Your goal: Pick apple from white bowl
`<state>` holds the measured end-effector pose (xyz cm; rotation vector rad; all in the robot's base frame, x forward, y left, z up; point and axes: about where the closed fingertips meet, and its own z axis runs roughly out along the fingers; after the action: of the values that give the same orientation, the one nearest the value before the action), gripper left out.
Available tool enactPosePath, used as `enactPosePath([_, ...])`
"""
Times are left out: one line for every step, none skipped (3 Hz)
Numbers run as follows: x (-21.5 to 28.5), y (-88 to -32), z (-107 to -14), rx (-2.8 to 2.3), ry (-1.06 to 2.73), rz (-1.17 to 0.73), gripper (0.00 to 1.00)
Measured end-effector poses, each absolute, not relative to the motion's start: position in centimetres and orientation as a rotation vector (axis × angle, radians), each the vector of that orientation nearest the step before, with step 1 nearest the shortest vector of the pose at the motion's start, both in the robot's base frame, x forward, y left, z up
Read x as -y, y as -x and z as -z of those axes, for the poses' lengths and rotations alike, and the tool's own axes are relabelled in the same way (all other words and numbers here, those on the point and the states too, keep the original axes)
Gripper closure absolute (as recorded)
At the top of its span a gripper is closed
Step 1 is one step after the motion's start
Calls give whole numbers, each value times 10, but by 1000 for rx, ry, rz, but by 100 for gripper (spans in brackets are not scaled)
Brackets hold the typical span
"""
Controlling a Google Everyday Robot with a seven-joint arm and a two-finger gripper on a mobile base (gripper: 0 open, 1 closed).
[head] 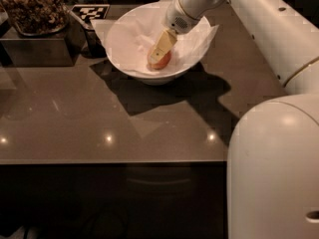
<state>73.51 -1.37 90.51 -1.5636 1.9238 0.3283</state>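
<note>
Down inside bowl, near its centre: gripper. Ends in a flat, tan, wedge-shaped tip with a matte face. Lies over the top left of apple, touching it or very nearly. Released, clenched or grasping: cannot tell.

Small round apple, red-orange skin with a yellowish patch and a slight sheen. Sits on the bowl's floor, on the paper, partly hidden under the tan tip.

Wide round bowl, white and smooth, with sloping sides. Stands on table, toward the far edge. Throws a broad dark shadow forward and to the right.

Thin white paper, creased. Lines the bowl, with pointed corners poking past the rim at left, back and right.

Smooth cream arm, rounded and tube-like. Comes in from upper right and narrows to a wrist with a dotted grille patch above the bowl. Large domed cream body at lower right.

Dark grey-brown table, flat and polished, dotted with small bright glints.

Left of bowl: dark boxy stand, topped with a heap of brown, clumpy snacks. Between stand and bowl: flat black-and-white checkered tag.
</note>
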Motion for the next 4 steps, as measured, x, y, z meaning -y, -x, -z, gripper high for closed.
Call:
enactPosePath([13, -737, -891, -1936, 1570, -361, 11])
enactPosePath([17, -733, -880, -1955, 1547, -414, 10])
enactPosePath([22, -726, -873, -1968, 1502, -474, 24])
enactPosePath([26, -722, -865, -1979, 1472, -515, 44])
